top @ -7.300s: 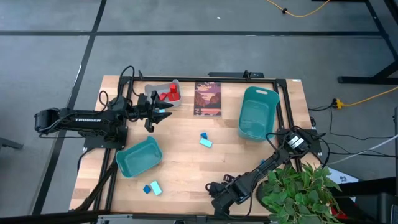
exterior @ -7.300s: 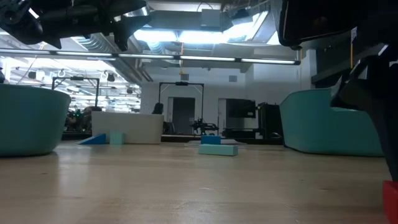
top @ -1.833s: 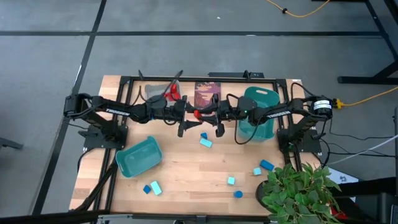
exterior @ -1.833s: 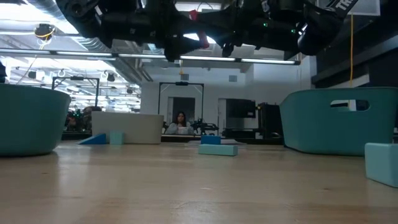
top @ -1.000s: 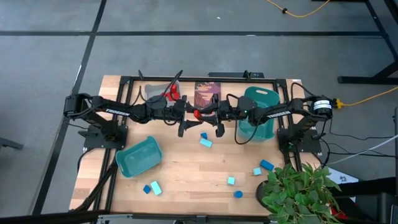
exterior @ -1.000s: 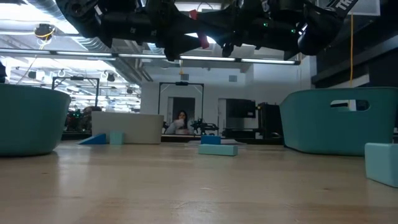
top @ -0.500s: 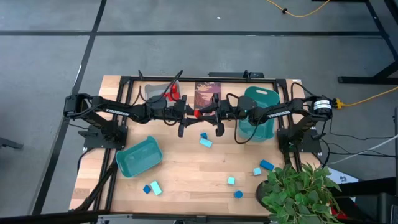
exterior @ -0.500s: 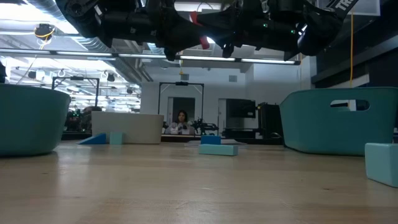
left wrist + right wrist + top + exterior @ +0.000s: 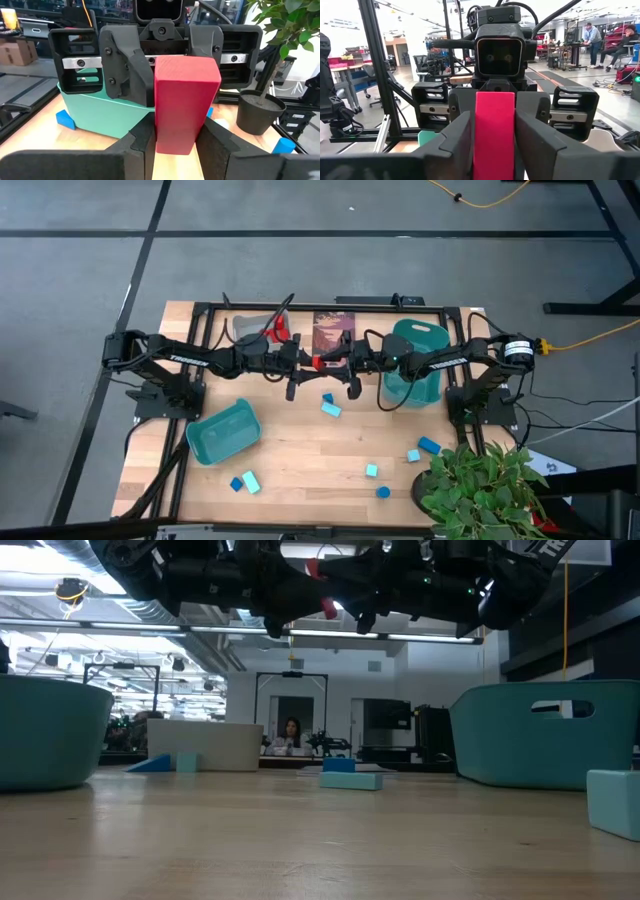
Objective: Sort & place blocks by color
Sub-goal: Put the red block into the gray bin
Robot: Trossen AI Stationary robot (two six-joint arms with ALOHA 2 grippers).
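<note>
Two dark robot arms met above the middle of the wooden table point(image 9: 300, 450), reaching in from opposite sides with a red block point(image 9: 317, 362) held in the air between them. Beneath them sat a large teal bin point(image 9: 415, 360) toward the right side and a smaller teal bin point(image 9: 223, 432) near the left front, with a grey bin point(image 9: 255, 327) holding red blocks at the back left and a dark picture card point(image 9: 333, 338) beside it. A potted plant point(image 9: 480, 485) crowded the front right corner.

The left gripper point(image 9: 305, 364) had its fingers point(image 9: 220, 145) pressed against both sides of the red block, as the left wrist view showed. The right gripper point(image 9: 333, 363) faced it, its fingers point(image 9: 452, 140) flanking the block's other end; whether they touched it could not be told.

Smaller cyan and blue blocks lay scattered on the table: a pair point(image 9: 329, 405) just below the grippers, a pair point(image 9: 244, 481) near the front left, and several point(image 9: 420, 449) at the front right.
</note>
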